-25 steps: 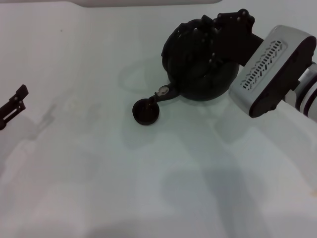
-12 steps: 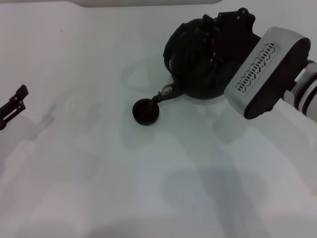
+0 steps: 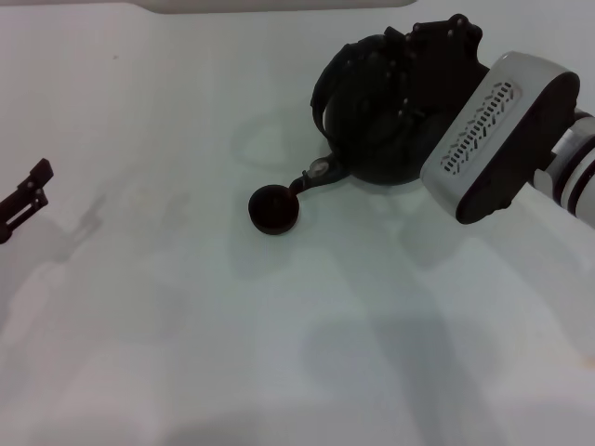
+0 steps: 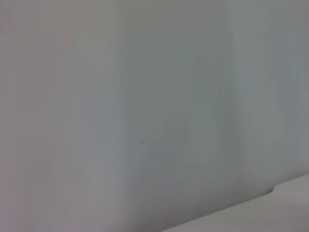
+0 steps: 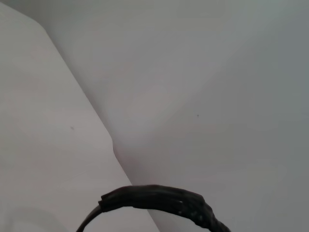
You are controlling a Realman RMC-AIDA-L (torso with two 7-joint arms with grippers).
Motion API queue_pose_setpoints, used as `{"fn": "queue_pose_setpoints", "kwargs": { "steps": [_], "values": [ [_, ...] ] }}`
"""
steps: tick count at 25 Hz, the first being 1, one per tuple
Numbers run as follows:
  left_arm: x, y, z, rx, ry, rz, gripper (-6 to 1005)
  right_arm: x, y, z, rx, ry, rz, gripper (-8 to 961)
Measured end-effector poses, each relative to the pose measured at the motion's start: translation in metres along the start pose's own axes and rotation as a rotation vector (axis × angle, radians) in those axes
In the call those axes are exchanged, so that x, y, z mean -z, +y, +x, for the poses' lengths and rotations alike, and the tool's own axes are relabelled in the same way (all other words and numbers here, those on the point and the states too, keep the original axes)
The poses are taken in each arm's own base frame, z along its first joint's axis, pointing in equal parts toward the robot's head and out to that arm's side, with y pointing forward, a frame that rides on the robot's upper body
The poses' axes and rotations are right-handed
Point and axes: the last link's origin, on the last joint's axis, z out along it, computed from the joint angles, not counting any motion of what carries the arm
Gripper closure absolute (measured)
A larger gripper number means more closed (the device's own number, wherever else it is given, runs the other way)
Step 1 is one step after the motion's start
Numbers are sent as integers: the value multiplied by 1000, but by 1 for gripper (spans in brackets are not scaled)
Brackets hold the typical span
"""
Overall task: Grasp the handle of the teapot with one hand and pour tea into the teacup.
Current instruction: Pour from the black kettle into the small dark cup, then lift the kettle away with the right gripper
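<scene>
The matte-black teapot hangs tilted at the back right in the head view. Its spout, with a pale ring, points down-left at the tiny dark teacup and ends just above the cup's far rim. My right gripper is shut on the arched handle on the pot's upper side. The rough black handle also shows close up in the right wrist view. My left gripper is parked at the far left edge, away from both.
The white table spreads in front of the cup. A pale raised edge runs along the back. The right arm's silver-grey wrist housing hangs over the table to the right of the teapot. The left wrist view shows mostly a plain grey backdrop.
The teapot and right arm have shifted slightly right and back, so the spout has drawn a little away from the cup. The cup and the left arm have not moved.
</scene>
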Motion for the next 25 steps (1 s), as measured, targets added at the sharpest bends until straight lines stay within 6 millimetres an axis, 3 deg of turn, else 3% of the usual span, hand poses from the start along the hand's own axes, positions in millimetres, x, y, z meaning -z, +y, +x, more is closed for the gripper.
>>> {"fn": "queue_pose_setpoints", "kwargs": {
  "steps": [25],
  "values": [
    [-4,1,0,-5,2,-6,138,0,1,2,-7,1,-6,847]
  ]
}}
